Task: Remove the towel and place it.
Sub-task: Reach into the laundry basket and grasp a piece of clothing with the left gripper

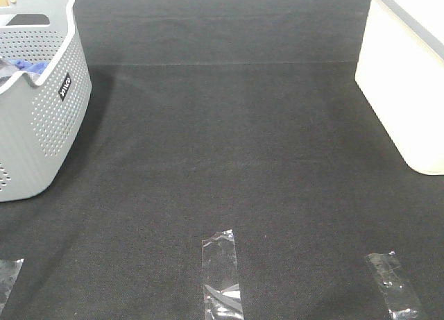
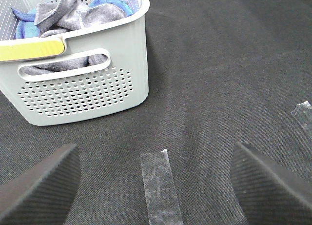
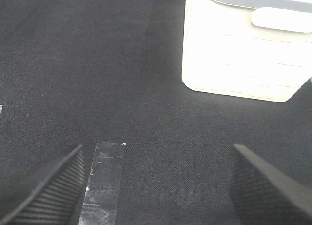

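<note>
While my left gripper (image 2: pixel 156 186) and right gripper (image 3: pixel 156 186) hang wide open and empty, the towel (image 2: pixel 80 15) lies crumpled in the grey basket (image 2: pixel 97 93) (soft, light, floppy, I'd judge); I'd pinch its raised top fold

Right gripper (image 3: pixel 157 149) wide apart over black mat (image 3: pixel 92 64) and tape strip (image 3: pixel 104 182); washed-out, perhaps cream, bin (image 3: pixel 234 54) beyond
</note>
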Controlling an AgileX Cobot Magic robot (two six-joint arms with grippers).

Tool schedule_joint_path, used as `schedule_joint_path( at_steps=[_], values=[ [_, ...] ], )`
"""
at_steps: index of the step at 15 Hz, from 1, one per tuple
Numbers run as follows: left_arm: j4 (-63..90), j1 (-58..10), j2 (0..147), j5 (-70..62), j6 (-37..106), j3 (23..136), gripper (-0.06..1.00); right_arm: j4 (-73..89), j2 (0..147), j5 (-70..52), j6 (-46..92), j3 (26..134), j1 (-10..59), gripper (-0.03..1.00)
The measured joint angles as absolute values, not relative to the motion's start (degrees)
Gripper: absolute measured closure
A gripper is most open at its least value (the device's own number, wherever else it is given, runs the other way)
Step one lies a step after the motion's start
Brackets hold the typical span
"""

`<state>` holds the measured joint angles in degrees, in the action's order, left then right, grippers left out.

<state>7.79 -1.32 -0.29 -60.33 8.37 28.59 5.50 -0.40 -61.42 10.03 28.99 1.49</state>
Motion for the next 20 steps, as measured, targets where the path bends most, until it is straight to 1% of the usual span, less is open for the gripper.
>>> schedule_joint_path(
  at_steps=[20],
  values=[
    [7.8,-1.3,-0.3,-60.3,8.4,28.6,0.14,5.5,-0.4,-61.4,10.0,29.0,1.5,0.21]
  ],
)
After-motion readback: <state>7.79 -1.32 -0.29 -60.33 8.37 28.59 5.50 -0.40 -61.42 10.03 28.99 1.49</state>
